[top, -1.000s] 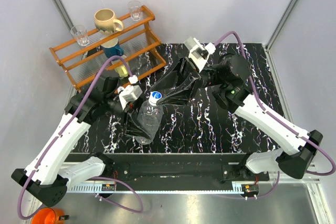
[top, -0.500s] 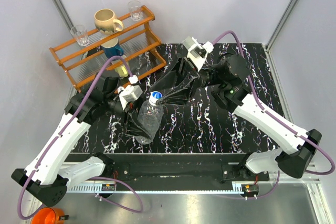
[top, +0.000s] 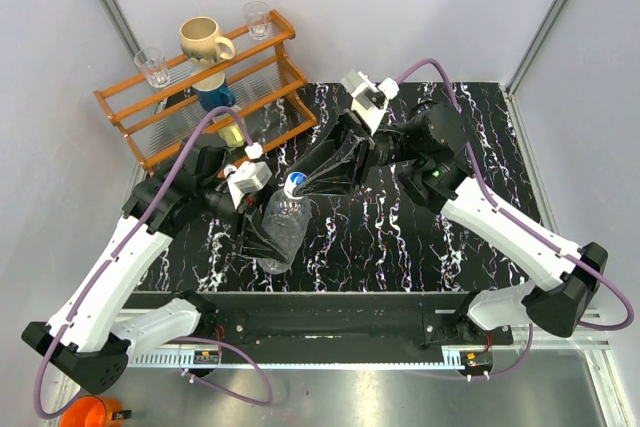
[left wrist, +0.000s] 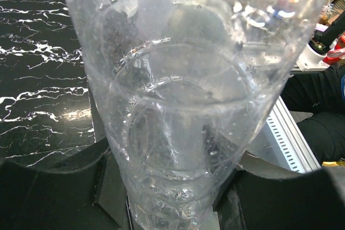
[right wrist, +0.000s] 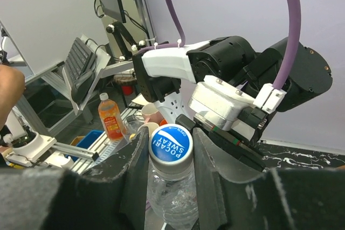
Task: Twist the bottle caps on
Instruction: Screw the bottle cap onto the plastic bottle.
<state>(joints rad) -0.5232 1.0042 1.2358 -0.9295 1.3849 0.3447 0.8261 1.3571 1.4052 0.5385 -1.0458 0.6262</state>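
A: So, what does the overhead camera give that the wrist cameras miss?

B: Placement, mostly. From above, the clear, colourless ribbed plastic bottle is left of centre over the black, white-veined marble bench. It is tilted, with its neck pointing to the far side. The left tool has its dark fingers clamped around the lower body. The right tool extends from the far right to the neck. An orange wooden rack carrying a beige ceramic mug stands at the far left, well apart.

A: And the right wrist camera?

B: It shows the small round plastic screw cap close up. It is white-sided with a blue top lettered in white, and it sits on the neck. The right tool's two dark fingers lie against its opposite sides, pinching it. Overhead, the cap is only a blue-and-white dot.

A: The left wrist camera?

B: The bottle fills it. Its wall is transparent, ringed with ribs and speckled with small droplets. The left tool's dark fingers frame it low on both sides. Whether the base touches the bench, I cannot tell from any view.
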